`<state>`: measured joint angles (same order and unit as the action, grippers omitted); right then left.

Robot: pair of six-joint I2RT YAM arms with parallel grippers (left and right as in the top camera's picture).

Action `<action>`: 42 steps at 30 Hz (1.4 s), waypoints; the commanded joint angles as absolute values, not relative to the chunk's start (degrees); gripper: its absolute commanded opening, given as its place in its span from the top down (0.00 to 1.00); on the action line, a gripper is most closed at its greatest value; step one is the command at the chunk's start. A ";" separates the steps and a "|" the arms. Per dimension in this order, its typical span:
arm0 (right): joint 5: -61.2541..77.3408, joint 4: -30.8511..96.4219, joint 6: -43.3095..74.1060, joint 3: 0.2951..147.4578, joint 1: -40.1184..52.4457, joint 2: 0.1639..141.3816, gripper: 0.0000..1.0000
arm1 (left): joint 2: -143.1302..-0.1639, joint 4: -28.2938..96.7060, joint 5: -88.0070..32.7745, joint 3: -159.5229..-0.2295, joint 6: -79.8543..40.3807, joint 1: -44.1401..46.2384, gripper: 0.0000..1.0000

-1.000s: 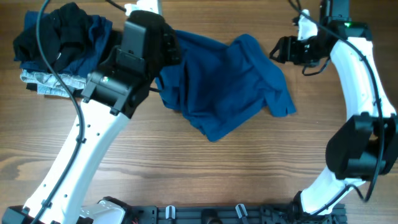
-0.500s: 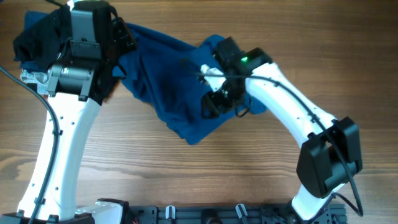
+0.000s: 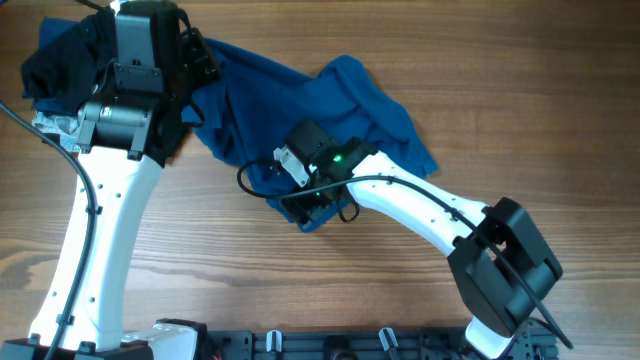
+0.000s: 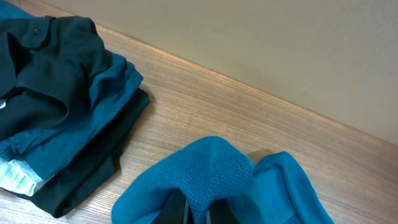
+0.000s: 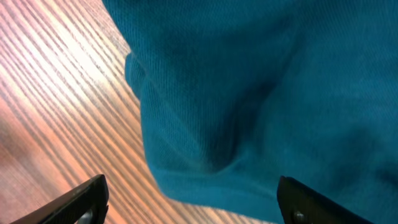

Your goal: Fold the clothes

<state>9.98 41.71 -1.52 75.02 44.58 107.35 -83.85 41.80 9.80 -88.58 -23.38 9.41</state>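
Note:
The clothes [image 3: 330, 110] are one mid-blue garment spread crumpled across the table's far middle, with its lowest corner pointing toward the front. My left gripper [image 3: 196, 66] is at the garment's upper left end. In the left wrist view the left gripper [image 4: 198, 213] is shut on a raised fold of the blue cloth [image 4: 214, 171]. My right gripper [image 3: 312, 203] hovers over the lowest corner. In the right wrist view the right gripper [image 5: 199, 205] is open, its fingertips [image 5: 84, 200] far apart either side of the garment's hem [image 5: 249, 106], gripping nothing.
A pile of black, navy and pale garments [image 3: 65, 70] lies at the far left corner, beside the left arm, and shows as the dark pile [image 4: 56, 93] in the left wrist view. Bare wood [image 3: 300, 290] stretches along the front. The table's far edge [image 4: 261, 93] meets a wall.
The right arm swung from the far right across the garment down to its lowest corner, and its jaws widened. The left arm pulled its end of the cloth leftward, then held still.

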 commanded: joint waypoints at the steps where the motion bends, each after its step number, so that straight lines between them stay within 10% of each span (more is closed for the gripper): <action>1: 8.45 41.06 -4.99 74.46 44.66 108.31 0.12 | -84.18 41.43 9.47 -89.67 -22.76 9.15 0.96; 8: 8.49 39.64 -5.78 74.46 44.66 114.30 0.23 | -84.18 41.43 9.47 -89.67 -22.76 9.15 0.96; 13: 8.49 39.92 -1.89 75.18 41.69 114.10 0.96 | -84.18 41.50 9.47 -89.67 -22.76 9.15 0.96; 29: 12.99 33.30 -8.84 75.55 9.34 108.86 0.96 | -84.18 46.85 5.56 -89.67 -22.98 9.47 0.96; 30: 14.46 32.29 -7.40 75.55 7.75 108.86 0.85 | -84.18 46.94 5.56 -89.67 -22.98 9.69 0.96; 32: 16.25 33.06 -0.49 76.14 5.63 108.84 0.22 | -84.18 47.00 5.58 -89.67 -22.96 10.20 0.96; 33: 19.75 34.96 0.32 76.79 4.84 108.84 0.13 | -84.18 47.00 5.58 -89.67 -22.96 10.50 0.96; 42: 24.77 44.38 -4.71 77.71 11.55 99.02 0.24 | -84.23 46.85 5.61 -89.67 -22.96 11.14 0.96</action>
<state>22.85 43.24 -1.76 75.96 7.77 103.85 -83.85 47.16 6.04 -88.58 -23.40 10.96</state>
